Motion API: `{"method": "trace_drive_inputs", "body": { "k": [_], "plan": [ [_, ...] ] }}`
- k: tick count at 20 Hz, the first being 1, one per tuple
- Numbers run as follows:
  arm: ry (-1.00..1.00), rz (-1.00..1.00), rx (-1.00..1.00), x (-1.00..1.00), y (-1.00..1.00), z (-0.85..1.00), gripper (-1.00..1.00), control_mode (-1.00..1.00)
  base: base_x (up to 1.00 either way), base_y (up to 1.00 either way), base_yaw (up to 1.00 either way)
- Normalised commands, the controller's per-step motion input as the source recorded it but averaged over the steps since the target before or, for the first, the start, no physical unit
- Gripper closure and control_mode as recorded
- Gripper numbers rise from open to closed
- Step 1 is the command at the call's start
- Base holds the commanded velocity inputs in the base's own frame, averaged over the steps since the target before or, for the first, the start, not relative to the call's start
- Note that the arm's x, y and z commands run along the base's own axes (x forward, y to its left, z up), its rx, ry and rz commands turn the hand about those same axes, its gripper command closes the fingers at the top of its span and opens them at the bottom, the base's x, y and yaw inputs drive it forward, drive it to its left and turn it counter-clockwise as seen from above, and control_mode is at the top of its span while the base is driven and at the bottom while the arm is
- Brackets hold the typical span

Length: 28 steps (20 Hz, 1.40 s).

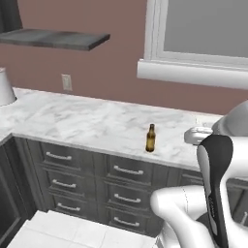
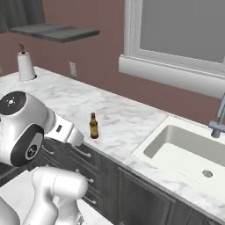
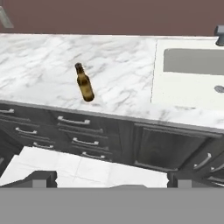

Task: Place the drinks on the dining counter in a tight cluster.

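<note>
Beer bottle alone on the wall counter, gripper held back.

The brown beer bottle point(image 1: 151, 138) point(image 2: 93, 126) point(image 3: 85, 82) stands upright near the front edge of the marble counter point(image 1: 87, 121) point(image 2: 123, 123) point(image 3: 39, 70), centre-left in the hand view, well left of the sink point(image 2: 184, 149) point(image 3: 192, 61). The gripper point(image 3: 111, 177) at the bottom of that view has its fingers point(image 3: 43, 177) spread wide, holding nothing.

A marble wall counter point(image 1: 72, 121) carries an upright brown beer bottle point(image 1: 150, 138) near its front edge.
</note>
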Motion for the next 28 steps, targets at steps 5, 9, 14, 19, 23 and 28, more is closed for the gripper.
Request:
{"method": "trace_drive_inputs", "body": {
  "k": [5,9,14,19,23,28],
  "plan": [
    [0.0,0.0,0.0,0.0,0.0,0.0,-1.0,1.0,0.33,0.35,-0.5],
    [0.0,0.0,0.0,0.0,0.0,0.0,-1.0,1.0,0.26,0.4,-0.25],
    [0.0,0.0,0.0,0.0,0.0,0.0,-1.0,1.0,0.29,0.35,-0.12],
    [0.0,0.0,0.0,0.0,0.0,0.0,-1.0,1.0,0.37,0.21,-0.01],
    [0.0,0.0,0.0,0.0,0.0,0.0,-1.0,1.0,0.43,0.2,-0.03],
    [0.0,0.0,0.0,0.0,0.0,0.0,-1.0,1.0,0.34,0.15,-0.04]
  ]
}}
